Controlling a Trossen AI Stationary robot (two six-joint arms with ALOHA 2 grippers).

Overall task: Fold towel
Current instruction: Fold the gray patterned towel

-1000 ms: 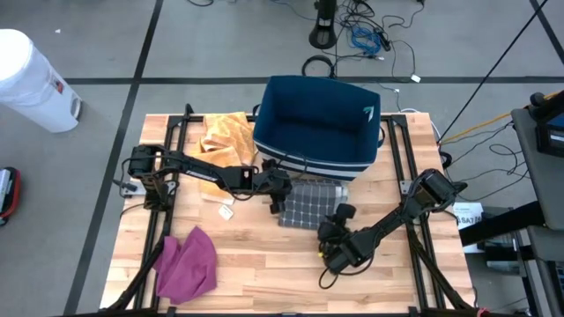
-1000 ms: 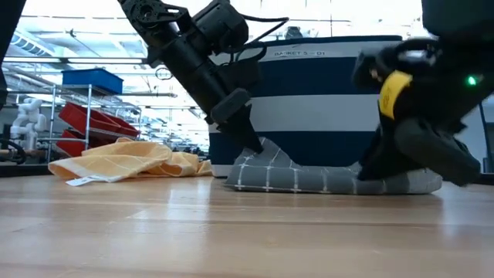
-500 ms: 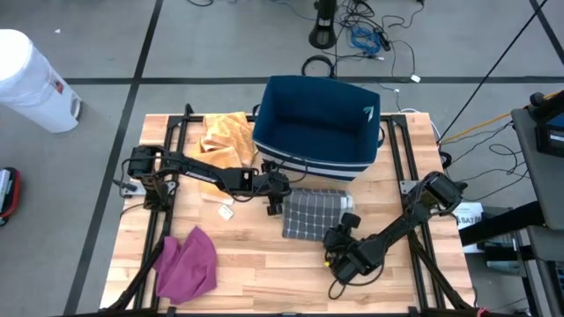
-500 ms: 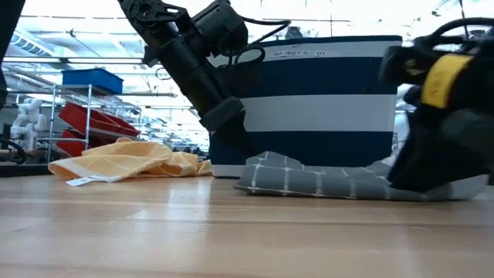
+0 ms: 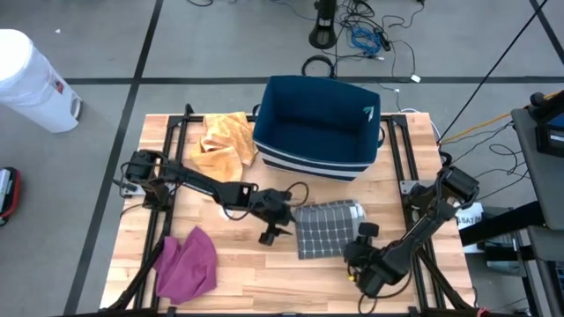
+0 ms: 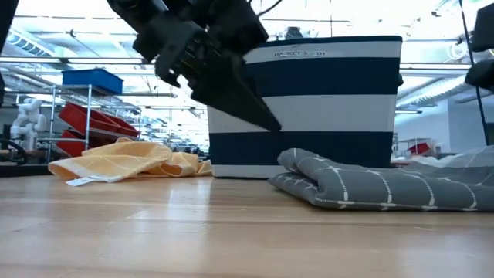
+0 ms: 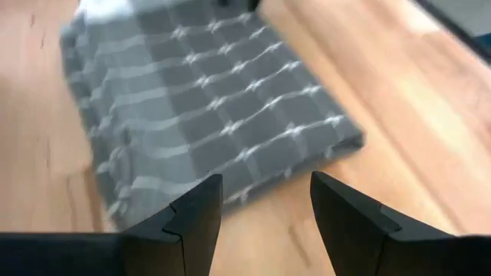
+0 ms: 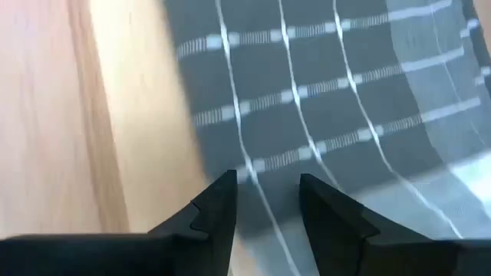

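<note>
A grey checked towel (image 5: 326, 227), folded to a small rectangle, lies on the wooden table in front of the basket. Its left fold (image 6: 309, 174) rests on the wood and its right part rises off the board. My right gripper (image 8: 267, 195) sits at the towel's near right corner (image 5: 354, 242), with cloth filling the gap between its fingers. My left gripper (image 7: 265, 199) hovers open just left of the towel (image 5: 284, 216), above the table (image 6: 262, 116), with nothing between its fingers. My right gripper has the grey towel at its near right edge (image 8: 268, 165), with cloth running between the two fingers; how many layers cannot be told. The fingers slant down from the table's near right. The towel's right part (image 6: 463, 162) is raised, and the rest lies on the table.
A blue and white striped basket (image 5: 317, 128) stands right behind the towel. A yellow towel (image 5: 222, 136) lies crumpled at the far left and a purple cloth (image 5: 187, 264) at the near left. Bare wood stretches along the near edge (image 5: 264, 282).
My right gripper has gone toward the table's near right corner and a little up. The grey towel has slid with it, away from the basket. My left gripper has come off the towel's left end, risen, rolled and swung toward the near edge.
</note>
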